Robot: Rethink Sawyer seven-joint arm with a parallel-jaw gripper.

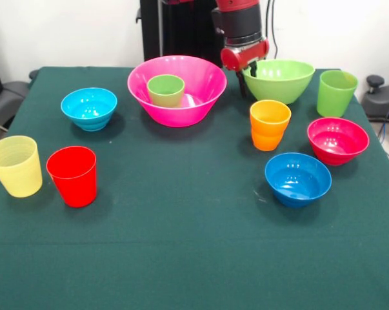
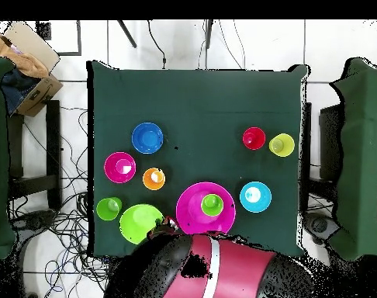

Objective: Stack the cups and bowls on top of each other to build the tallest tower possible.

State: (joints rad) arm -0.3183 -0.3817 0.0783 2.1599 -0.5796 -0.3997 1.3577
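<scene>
The large pink bowl (image 1: 142,90) stands at the back middle with the small green cup (image 1: 166,89) upright inside it. My gripper (image 1: 248,74) is down at the left rim of the lime green bowl (image 1: 281,82), which rests on the table. Its grip on the rim is hidden. The red cup (image 1: 72,174) and pale yellow cup (image 1: 15,165) stand at the front left. The orange cup (image 1: 269,124) and taller lime green cup (image 1: 336,92) stand at the right. In the overhead view the gripper (image 2: 164,225) sits between the lime bowl (image 2: 139,223) and the pink bowl (image 2: 193,221).
The light blue bowl (image 1: 89,108) sits left of the pink bowl. The magenta bowl (image 1: 337,139) and darker blue bowl (image 1: 298,177) sit at the right front. All stand on the green tablecloth (image 1: 181,245).
</scene>
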